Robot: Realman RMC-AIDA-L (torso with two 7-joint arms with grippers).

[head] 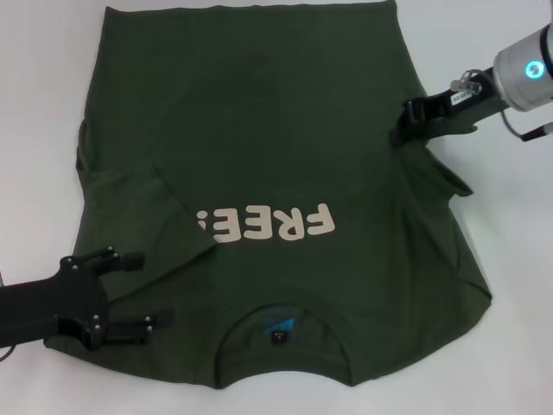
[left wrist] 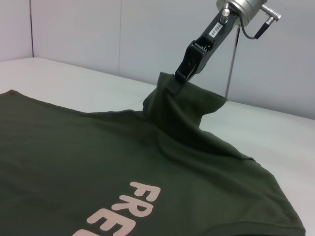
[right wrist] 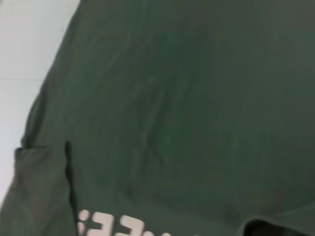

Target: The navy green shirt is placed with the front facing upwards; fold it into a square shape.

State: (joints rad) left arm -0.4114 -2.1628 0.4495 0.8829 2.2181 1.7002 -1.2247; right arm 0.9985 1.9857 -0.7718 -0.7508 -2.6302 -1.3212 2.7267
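Item: navy green shirt [head: 259,130], dark olive-green, short-sleeved, lying front side up on the white desk [head: 34,104]. The collar [head: 281,350] lies at the edge nearest the robot and the hem at the far edge. Cream "FREE!" print [head: 272,225] runs across the chest. The neckline is round and ribbed, with a small blue neck label [head: 278,327] inside it. The sleeve on the robot's left [head: 147,216] is already folded inward over the body, and its edge partly covers the end of the print. The cloth is mostly flat, with soft creases near both side edges.

Left claw [head: 134,294]: low over the shoulder area on the robot's left, near the collar. Its fingers stand wide apart with cloth between them; no firm hold on the cloth is visible.

Right claw [head: 402,130]: at the sleeve on the robot's right [left wrist: 189,105]. Its fingers are closed on the fabric, which is pulled up from the desk into a raised peak, seen clearly in the left wrist view.
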